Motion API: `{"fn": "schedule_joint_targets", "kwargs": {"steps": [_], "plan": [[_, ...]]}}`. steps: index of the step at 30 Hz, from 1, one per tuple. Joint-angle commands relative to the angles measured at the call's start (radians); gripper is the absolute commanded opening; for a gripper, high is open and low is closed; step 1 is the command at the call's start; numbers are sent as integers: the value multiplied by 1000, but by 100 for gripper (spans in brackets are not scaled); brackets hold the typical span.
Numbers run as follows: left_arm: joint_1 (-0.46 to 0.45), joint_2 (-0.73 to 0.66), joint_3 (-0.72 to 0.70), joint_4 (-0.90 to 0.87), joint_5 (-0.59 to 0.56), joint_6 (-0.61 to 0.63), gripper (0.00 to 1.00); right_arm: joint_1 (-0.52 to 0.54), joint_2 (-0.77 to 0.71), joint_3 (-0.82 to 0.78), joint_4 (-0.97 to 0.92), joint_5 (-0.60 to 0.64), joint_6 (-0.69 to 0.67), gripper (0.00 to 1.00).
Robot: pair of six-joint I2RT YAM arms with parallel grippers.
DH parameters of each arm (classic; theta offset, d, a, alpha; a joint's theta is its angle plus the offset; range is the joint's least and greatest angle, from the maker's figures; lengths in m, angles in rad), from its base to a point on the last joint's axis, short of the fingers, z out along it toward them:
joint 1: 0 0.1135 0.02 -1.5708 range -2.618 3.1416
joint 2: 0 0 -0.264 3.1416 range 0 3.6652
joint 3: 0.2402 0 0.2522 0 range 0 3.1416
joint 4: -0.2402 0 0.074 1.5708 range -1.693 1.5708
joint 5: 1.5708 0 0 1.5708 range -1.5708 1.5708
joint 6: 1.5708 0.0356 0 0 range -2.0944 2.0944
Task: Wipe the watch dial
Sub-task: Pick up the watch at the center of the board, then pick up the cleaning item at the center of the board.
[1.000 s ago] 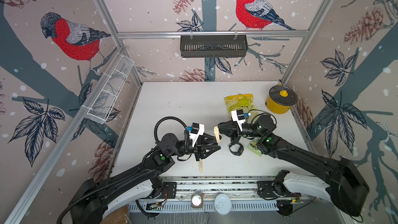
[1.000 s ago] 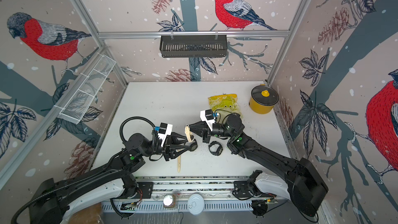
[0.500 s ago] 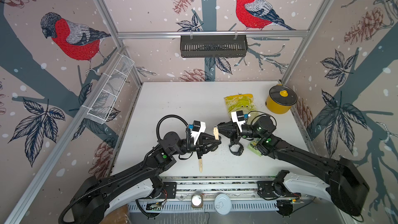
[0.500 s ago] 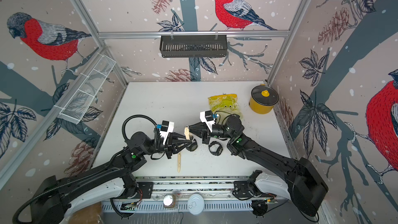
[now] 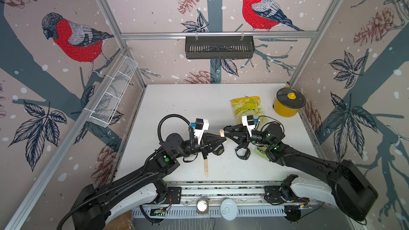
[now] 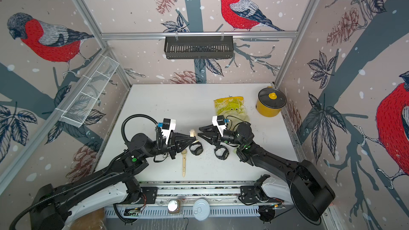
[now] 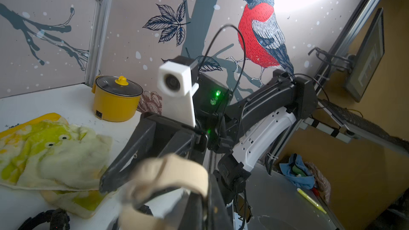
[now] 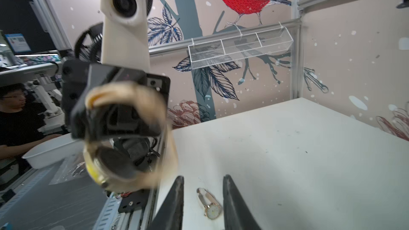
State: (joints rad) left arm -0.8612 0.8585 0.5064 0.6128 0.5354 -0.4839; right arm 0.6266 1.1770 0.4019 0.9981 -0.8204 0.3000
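I find the left gripper (image 5: 223,140) clamped tight on the beige-strapped watch (image 5: 221,133), which it holds above the middle of the table (image 5: 177,107). The right gripper (image 8: 203,177) faces it, just beside the watch, jaws spread and empty. A yellow-green cloth (image 5: 244,107) lies behind the right gripper.

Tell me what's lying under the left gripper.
Under the left gripper, shut on a beige-strapped watch, lie a black watch and a tan-strapped watch on the table. In a top view the gripper covers the tan watch's dial and part of the black one.
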Motion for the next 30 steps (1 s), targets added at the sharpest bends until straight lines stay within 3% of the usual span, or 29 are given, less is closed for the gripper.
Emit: {"fn": "schedule_joint_targets", "kwargs": {"steps": [1, 5, 7, 11, 13, 16, 20, 26, 28, 30], "plan": [[-1, -20, 53, -94, -152, -93, 0, -38, -19, -63, 77, 82, -45, 38], [3, -44, 44, -204, -445, -287, 0, -104, -93, -82, -118, 295, -42, 43], [30, -40, 35, -244, -495, -404, 0, -122, -139, -86, -231, 387, -63, 43], [148, 8, 42, -316, -367, -645, 0, -124, -260, -137, -354, 577, -96, 46], [183, 39, 40, -332, -310, -715, 0, -125, -319, -151, -428, 714, -75, 48], [220, 98, 35, -313, -214, -772, 0, -130, -404, -157, -573, 900, 29, 58], [293, 198, 59, -322, -80, -861, 0, -142, -449, -156, -687, 945, 40, 62], [345, 262, 72, -259, -16, -909, 0, -166, -215, -19, -834, 977, 62, 69], [362, 264, 80, -262, -14, -912, 0, -171, -94, 62, -877, 960, 53, 79], [387, 261, 81, -266, -13, -916, 0, -181, 34, 164, -943, 988, 67, 82]]}}
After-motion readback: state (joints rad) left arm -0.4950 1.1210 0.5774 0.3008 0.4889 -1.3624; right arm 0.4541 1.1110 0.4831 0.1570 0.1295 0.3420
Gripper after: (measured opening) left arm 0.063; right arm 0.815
